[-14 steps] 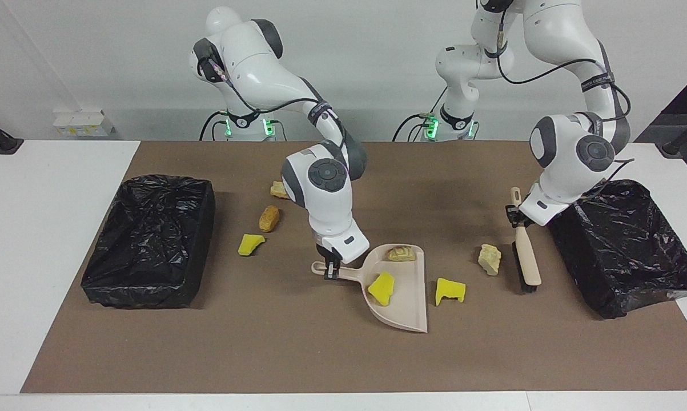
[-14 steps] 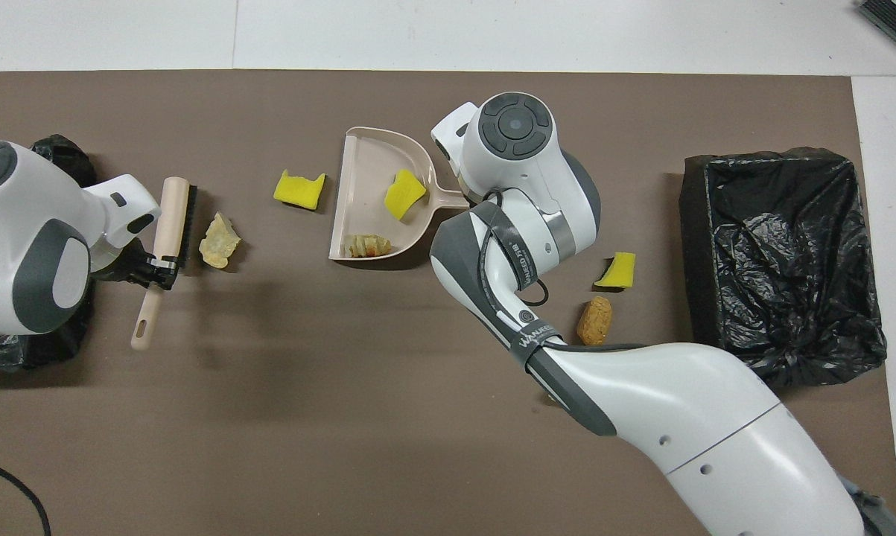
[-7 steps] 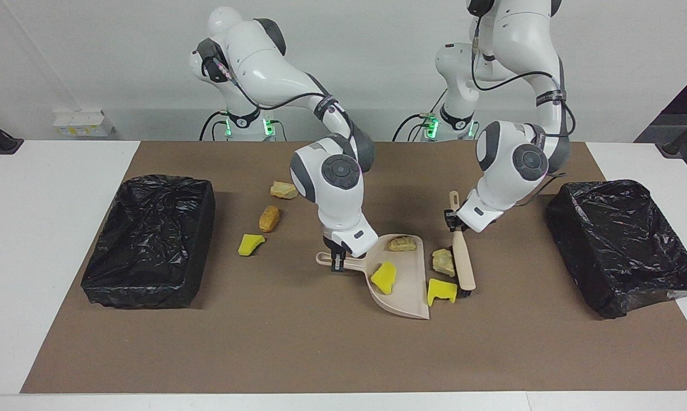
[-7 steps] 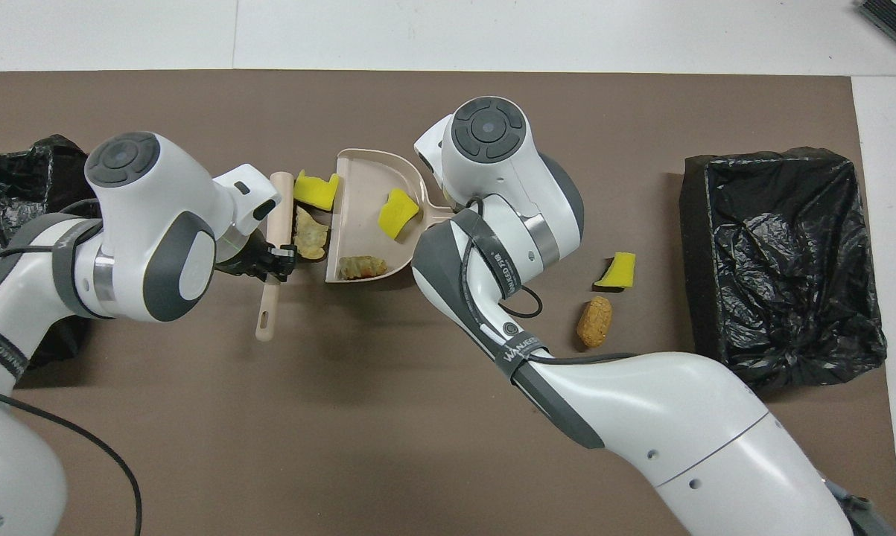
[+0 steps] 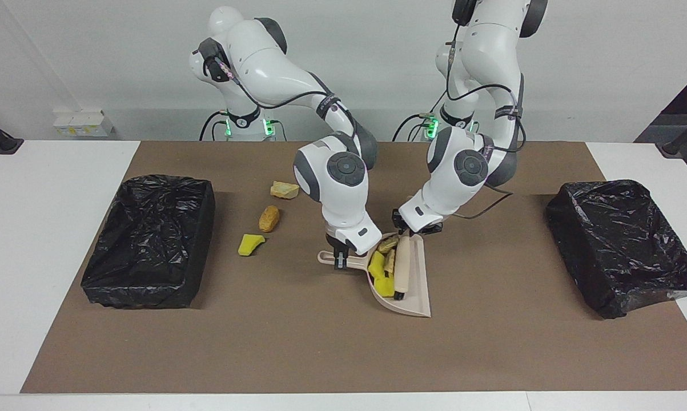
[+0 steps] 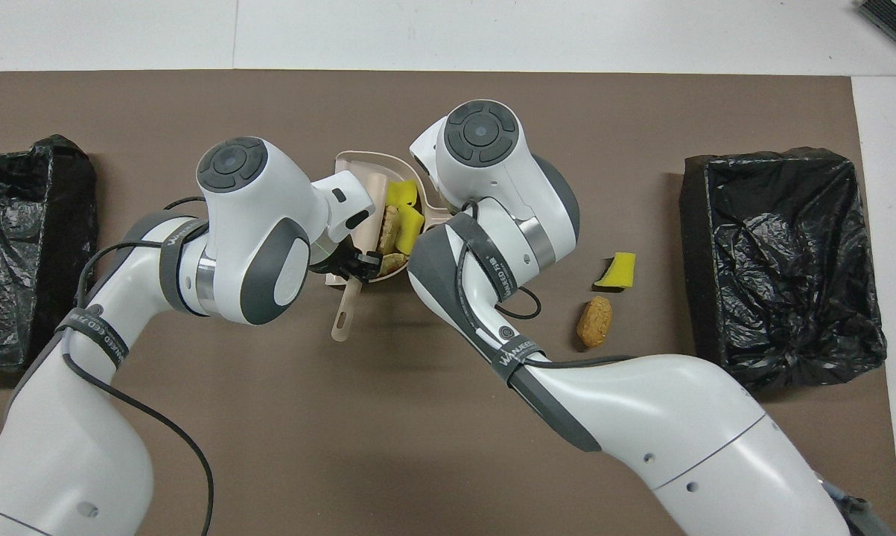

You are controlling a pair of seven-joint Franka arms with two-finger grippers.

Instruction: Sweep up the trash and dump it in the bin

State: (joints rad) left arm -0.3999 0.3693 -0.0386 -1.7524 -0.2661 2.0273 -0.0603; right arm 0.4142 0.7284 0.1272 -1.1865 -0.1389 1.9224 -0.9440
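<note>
A beige dustpan (image 5: pixel 416 282) lies mid-table, and my right gripper (image 5: pixel 337 261) is shut on its handle. My left gripper (image 5: pixel 405 229) is shut on the handle of a beige brush (image 5: pixel 401 268), whose head lies inside the pan. Packed against the pan's back wall are two yellow trash chunks (image 5: pixel 384 285) (image 6: pixel 401 195) and two tan lumps (image 5: pixel 388 245) (image 6: pixel 389 223). On the mat toward the right arm's end lie three loose pieces: a tan lump (image 5: pixel 284 190), an orange lump (image 5: pixel 269 218) (image 6: pixel 594 321) and a yellow chunk (image 5: pixel 250 244) (image 6: pixel 617 270).
A black-lined bin (image 5: pixel 149 240) (image 6: pixel 783 260) stands at the right arm's end of the brown mat. A second black-lined bin (image 5: pixel 623 245) (image 6: pixel 16 246) stands at the left arm's end. Both arms crowd over the dustpan.
My left arm swept the brush from beside its bin across to the dustpan, pushing a yellow chunk and a tan lump into the pan. The right gripper kept holding the pan.
</note>
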